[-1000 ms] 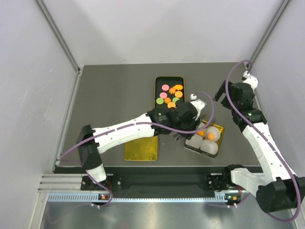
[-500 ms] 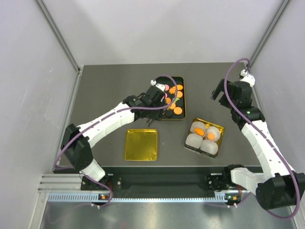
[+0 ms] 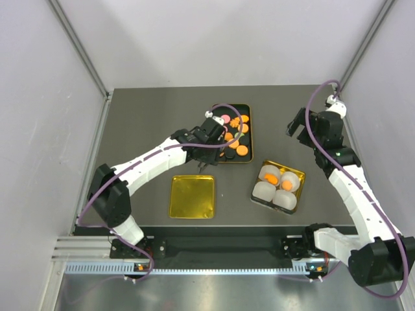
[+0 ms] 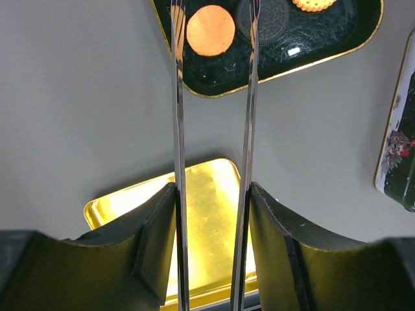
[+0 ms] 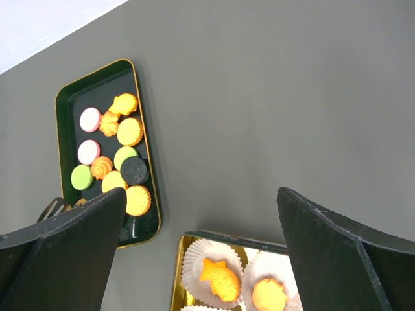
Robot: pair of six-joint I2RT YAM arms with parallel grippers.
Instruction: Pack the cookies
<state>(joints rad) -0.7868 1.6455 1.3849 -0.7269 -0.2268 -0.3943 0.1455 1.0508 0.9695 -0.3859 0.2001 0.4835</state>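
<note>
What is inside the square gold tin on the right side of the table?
The square gold tin holds four white paper cups; the two farther ones carry orange cookies. The tin's floor beneath the cups is covered.

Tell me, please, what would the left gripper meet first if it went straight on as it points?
Probably the orange cookie in the dark tray, framed between its tips; the gap is unclear.

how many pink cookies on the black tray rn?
2. Both round pink cookies sit by the left edge of the black gold-rimmed tray: one near the far end, one mid-tray. The left gripper covers the near-left corner, so another could be hidden.
</note>
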